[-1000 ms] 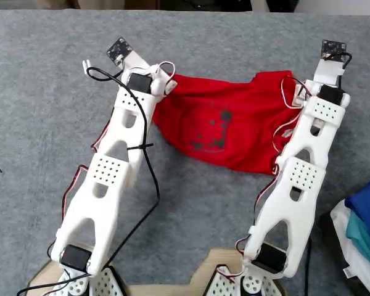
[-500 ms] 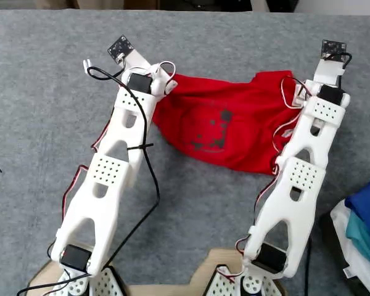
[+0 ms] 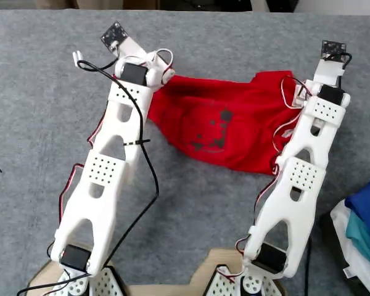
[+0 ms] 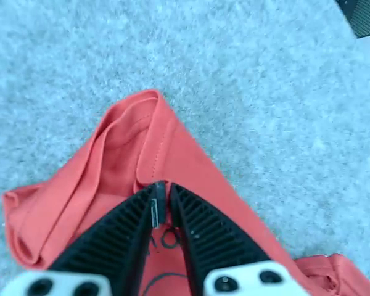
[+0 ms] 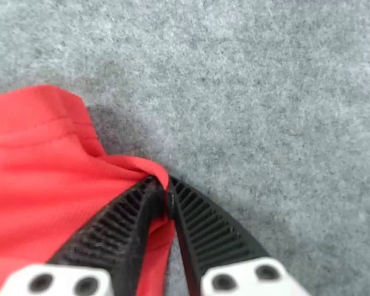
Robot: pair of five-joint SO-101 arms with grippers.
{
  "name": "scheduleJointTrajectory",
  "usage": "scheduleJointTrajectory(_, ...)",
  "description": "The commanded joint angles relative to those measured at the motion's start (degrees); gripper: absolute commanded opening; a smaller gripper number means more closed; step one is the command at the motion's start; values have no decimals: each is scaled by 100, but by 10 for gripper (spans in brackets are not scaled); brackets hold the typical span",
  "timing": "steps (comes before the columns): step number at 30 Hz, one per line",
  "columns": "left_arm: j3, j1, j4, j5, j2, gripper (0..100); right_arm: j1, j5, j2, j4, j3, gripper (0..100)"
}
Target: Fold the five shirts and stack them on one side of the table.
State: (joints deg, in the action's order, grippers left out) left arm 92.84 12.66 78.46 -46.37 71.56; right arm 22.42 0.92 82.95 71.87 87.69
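The red shirt [image 3: 222, 126] lies rumpled between the arms, with lots of bare fuzzy grey table [image 3: 43, 92] around it. The left gripper [image 4: 162, 196] pinches a stitched fold. The right gripper [image 5: 166, 188] is clamped on a corner hem (ribbed black fingers nearly touching). A blue-and-white folded pile [image 3: 365, 225] hugs the right edge.

A grey fuzzy mat [image 3: 37, 92] covers the table.

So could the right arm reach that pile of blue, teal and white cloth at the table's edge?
Probably yes, but not at once: the right gripper is shut on the red shirt. The blue, teal and white cloth pile lies beside that arm, nothing between.
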Motion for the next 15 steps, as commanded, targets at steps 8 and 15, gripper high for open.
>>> scheduleJointTrajectory(8, 299, -185, 712, 431, -1015, 20, -22, 9, -66, 958, 796, 163)
scheduleJointTrajectory(15, 299, -782, 1802, 923, -1754, 20, -31, -35, -998, 1468, 778, 163)
